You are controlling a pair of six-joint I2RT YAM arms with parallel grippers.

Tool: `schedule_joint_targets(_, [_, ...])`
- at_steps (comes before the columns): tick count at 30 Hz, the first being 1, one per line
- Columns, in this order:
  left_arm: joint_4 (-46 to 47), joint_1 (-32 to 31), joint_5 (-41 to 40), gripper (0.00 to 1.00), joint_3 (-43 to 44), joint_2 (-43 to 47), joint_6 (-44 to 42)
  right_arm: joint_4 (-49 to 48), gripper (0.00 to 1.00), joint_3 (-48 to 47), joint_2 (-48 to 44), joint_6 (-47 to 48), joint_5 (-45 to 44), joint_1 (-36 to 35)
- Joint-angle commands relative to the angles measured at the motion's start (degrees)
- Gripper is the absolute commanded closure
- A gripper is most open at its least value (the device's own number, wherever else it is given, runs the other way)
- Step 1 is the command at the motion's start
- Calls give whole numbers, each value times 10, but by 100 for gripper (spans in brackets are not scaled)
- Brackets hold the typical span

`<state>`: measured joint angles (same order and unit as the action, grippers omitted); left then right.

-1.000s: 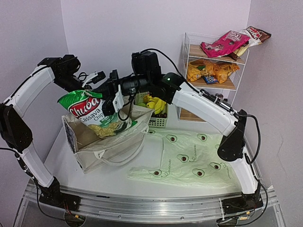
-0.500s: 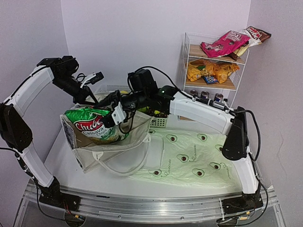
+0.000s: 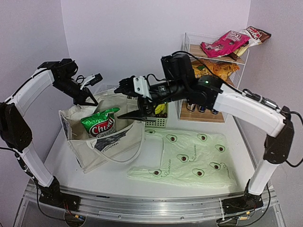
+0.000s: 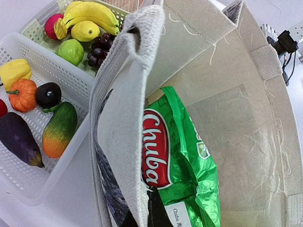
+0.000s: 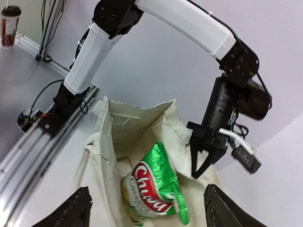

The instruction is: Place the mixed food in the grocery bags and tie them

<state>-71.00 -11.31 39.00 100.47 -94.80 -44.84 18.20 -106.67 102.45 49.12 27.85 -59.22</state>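
The cream canvas tote (image 3: 87,156) stands open at the left. Inside it lies a green-white crisp packet (image 3: 100,124), also seen in the left wrist view (image 4: 184,156) and the right wrist view (image 5: 156,189). My left gripper (image 3: 88,99) is shut on the tote's far rim (image 4: 123,94) and holds it up. Above the tote's right side, my right gripper (image 3: 127,98) hangs open and holds nothing. The avocado-printed plastic bag (image 3: 189,158) lies flat at the right. Bananas (image 4: 90,14) and grapes (image 4: 99,49) sit in a basket. Orange crisp packets (image 3: 213,71) lie on the shelf.
A wire shelf rack (image 3: 184,52) stands at the back right, with a pink crisp packet (image 3: 222,43) on top. Behind the tote, a white basket (image 4: 28,184) holds an eggplant (image 4: 19,139) and other toy produce. A green basket (image 3: 156,122) stands behind the tote.
My right gripper has opened and let go of the crisp packet, which now lies inside the tote. The right arm has drawn back to the right. The left gripper still holds the rim.
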Motion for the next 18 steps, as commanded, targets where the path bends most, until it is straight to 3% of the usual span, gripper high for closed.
schedule_joint_targets(1, [23,1,24,100,0,16,12,25,19,57,-50,-172,-141,-13])
schedule_joint_targets(7, [35,2,59,100,9,26,65,50,17,89,-123,-313,-321,11])
schedule_joint_targets(13, [57,2,50,100,-45,49,71,71,13,186,-208,-583,-354,165])
schedule_joint_targets(15, [59,2,53,100,-48,50,72,69,19,212,-223,-664,-358,216])
schedule_joint_targets(18, [57,2,57,100,-47,48,73,58,36,238,-229,-758,-346,274])
